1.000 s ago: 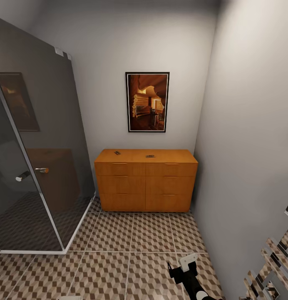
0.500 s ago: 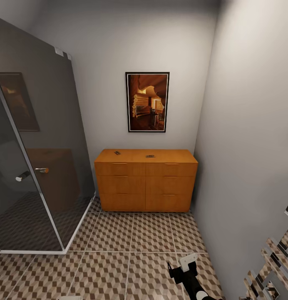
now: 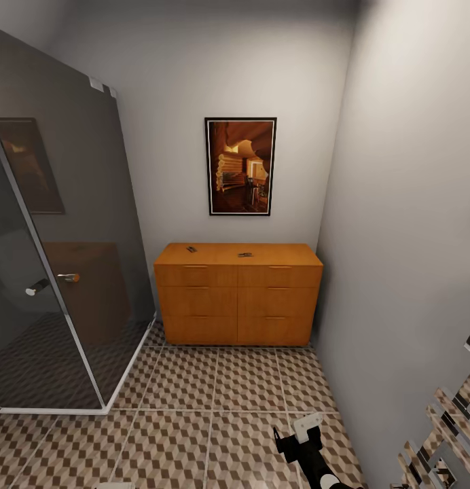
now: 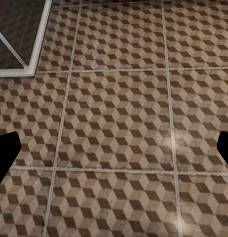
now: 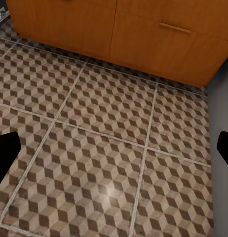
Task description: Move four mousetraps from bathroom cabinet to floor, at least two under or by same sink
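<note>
Ahead, 2 traps lay on cabinet top, well apart. Right end effector low over floor, fingers spread wide, empty; left end effector likewise wide over tiles. Traps probably light, stiff, thin; pinch board edges, avoid wire.

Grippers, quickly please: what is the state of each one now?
Left gripper: open, holding nothing, above the floor.
Right gripper: open, holding nothing, near the cabinet.

Smooth orange-brown wooden cabinet, glossy cube-patterned tiled bathroom floor, smoked glass shower screen
</note>
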{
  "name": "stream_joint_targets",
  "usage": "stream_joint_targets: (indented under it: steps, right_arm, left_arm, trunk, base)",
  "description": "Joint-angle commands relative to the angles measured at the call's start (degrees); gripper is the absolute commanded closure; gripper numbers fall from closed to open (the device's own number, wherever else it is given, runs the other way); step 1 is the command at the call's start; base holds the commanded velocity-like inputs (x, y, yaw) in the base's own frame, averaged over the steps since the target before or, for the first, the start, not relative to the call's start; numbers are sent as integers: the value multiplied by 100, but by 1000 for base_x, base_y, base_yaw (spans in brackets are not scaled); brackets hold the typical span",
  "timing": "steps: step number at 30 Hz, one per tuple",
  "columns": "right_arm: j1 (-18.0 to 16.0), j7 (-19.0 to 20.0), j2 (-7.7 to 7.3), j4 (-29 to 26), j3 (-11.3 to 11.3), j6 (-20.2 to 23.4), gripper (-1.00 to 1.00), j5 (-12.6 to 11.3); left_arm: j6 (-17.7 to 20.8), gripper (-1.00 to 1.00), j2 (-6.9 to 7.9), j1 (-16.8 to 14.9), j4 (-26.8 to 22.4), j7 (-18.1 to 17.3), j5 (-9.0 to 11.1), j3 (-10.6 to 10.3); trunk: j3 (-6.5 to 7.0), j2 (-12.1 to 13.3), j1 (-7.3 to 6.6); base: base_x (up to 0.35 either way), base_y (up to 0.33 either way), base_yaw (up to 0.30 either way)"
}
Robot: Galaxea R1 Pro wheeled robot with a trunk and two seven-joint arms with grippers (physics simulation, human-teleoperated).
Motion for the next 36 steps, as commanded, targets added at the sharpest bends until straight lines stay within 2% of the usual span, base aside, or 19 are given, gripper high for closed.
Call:
stream_joint_targets:
  steps: [1,36]
  right_arm:
    - [-3,-56,1,7,15,-7,-100,60]
    - [-3,-56,2,7,15,-7,-100,60]
  left_arm:
    - [-30,-100,-3,-6,21,-11,47,-49]
    - [-30,-100,-3,-6,21,-11,47,-49]
  trunk:
    - [-2,-5,2]
    - [-2,-5,2]
  base:
    - [0,0,0]
    - [0,0,0]
